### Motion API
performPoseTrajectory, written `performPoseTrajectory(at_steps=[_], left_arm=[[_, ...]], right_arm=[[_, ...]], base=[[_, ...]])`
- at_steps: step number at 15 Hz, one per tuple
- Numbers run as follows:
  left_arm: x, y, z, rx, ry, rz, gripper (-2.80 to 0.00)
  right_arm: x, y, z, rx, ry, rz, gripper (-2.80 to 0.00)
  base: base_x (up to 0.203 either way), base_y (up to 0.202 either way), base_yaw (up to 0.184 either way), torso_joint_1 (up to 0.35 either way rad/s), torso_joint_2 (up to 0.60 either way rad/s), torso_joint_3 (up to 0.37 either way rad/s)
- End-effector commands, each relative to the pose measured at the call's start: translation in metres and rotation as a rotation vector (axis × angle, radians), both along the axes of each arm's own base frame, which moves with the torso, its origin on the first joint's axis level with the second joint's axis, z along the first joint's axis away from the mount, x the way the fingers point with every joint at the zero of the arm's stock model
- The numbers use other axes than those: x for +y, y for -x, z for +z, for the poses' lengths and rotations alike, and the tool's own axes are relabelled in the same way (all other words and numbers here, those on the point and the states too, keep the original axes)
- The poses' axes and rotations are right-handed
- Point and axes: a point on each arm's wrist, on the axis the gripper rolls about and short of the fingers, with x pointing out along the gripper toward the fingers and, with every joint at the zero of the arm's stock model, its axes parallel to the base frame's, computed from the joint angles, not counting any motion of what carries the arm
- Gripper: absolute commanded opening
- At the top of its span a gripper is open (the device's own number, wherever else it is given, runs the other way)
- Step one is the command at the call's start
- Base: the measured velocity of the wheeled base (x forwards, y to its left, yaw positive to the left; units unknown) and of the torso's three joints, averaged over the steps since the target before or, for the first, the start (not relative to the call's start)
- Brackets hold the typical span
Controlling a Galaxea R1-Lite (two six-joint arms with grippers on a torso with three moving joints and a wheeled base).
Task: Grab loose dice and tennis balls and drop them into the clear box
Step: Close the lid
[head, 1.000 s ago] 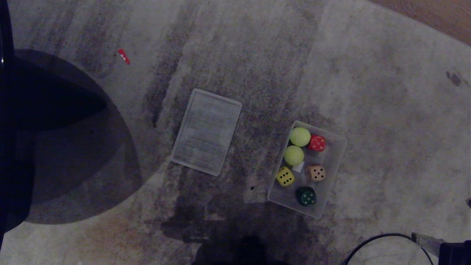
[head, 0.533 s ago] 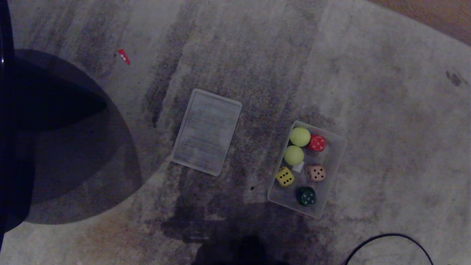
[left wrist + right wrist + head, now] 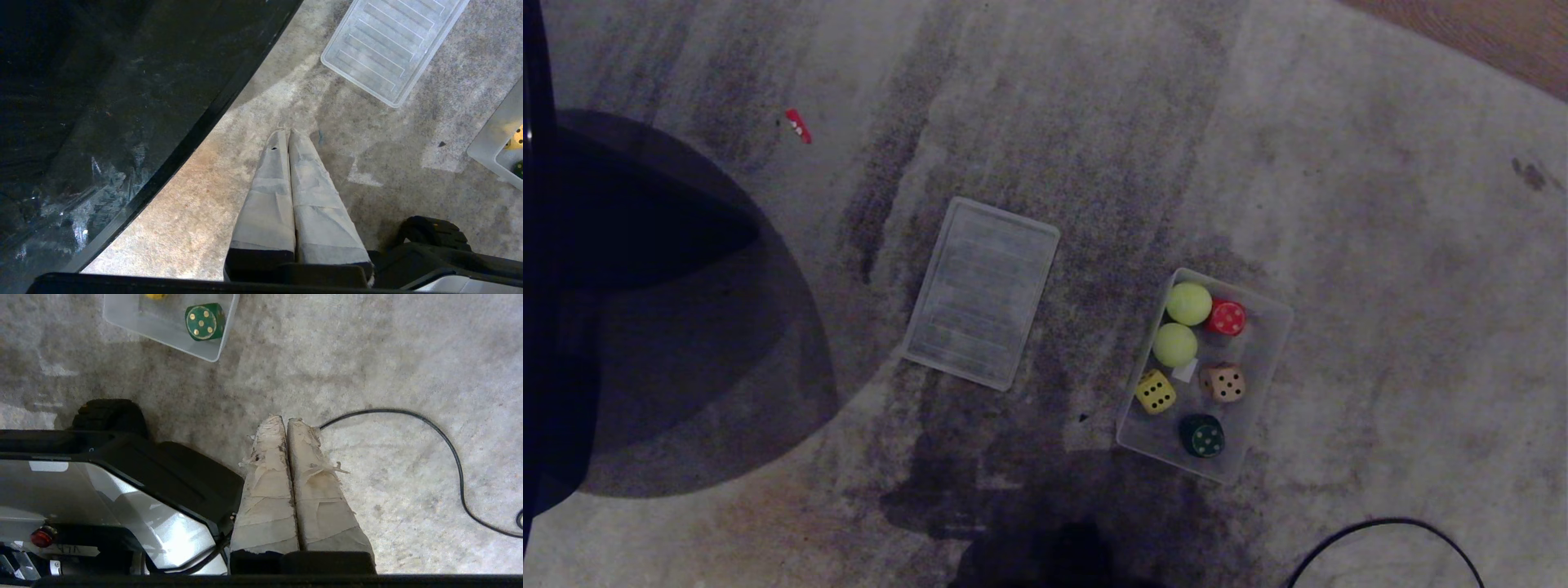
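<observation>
Dice [image 3: 1223, 382] and tennis balls [image 3: 1188, 303] all sit in the clear box [image 3: 1262, 359] on the carpet [image 3: 1380, 245]; light, rigid cubes, grab flat faces; left gripper [image 3: 288, 132] and right gripper [image 3: 286, 419] both closed, empty.

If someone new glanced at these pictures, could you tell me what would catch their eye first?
Probably the clear box on the grey carpet, right of centre in the head view, holding the bright things: two tennis balls along its left side, and red, tan, yellow and dark green dice. To its left the ribbed lid lies flat on the carpet, apart from the box. A large dark round shape fills the left edge.
</observation>
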Motion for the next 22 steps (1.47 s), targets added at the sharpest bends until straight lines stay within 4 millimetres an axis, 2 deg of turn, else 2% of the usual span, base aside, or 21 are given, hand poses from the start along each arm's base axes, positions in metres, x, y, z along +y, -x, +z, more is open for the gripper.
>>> performPoseTrajectory(at_steps=[1, 11, 16, 22], left_arm=[[0.0, 0.0, 0.0, -0.002, 0.001, 0.001, -2.8], [0.0, 0.0, 0.0, -0.001, 0.001, 0.001, -2.8], [0.0, 0.0, 0.0, -0.001, 0.001, 0.001, -2.8], [0.0, 0.0, 0.0, -0.002, 0.001, 0.001, -2.8]], right_arm=[[0.0, 0.001, -0.003, 0.005, 0.001, 0.001, -2.8], [0.0, 0.003, -0.003, -0.027, 0.014, -0.036, -2.8], [0.0, 0.023, -0.007, -0.292, 0.0, -0.081, -2.8], [0.0, 0.022, -0.006, -0.28, 0.001, -0.088, -2.8]], base=[[0.0, 0.0, 0.0, 0.0, 0.0, 0.0], [0.0, 0.0, 0.0, 0.0, 0.0, 0.0], [0.0, 0.0, 0.0, 0.0, 0.0, 0.0], [0.0, 0.0, 0.0, 0.0, 0.0, 0.0]])
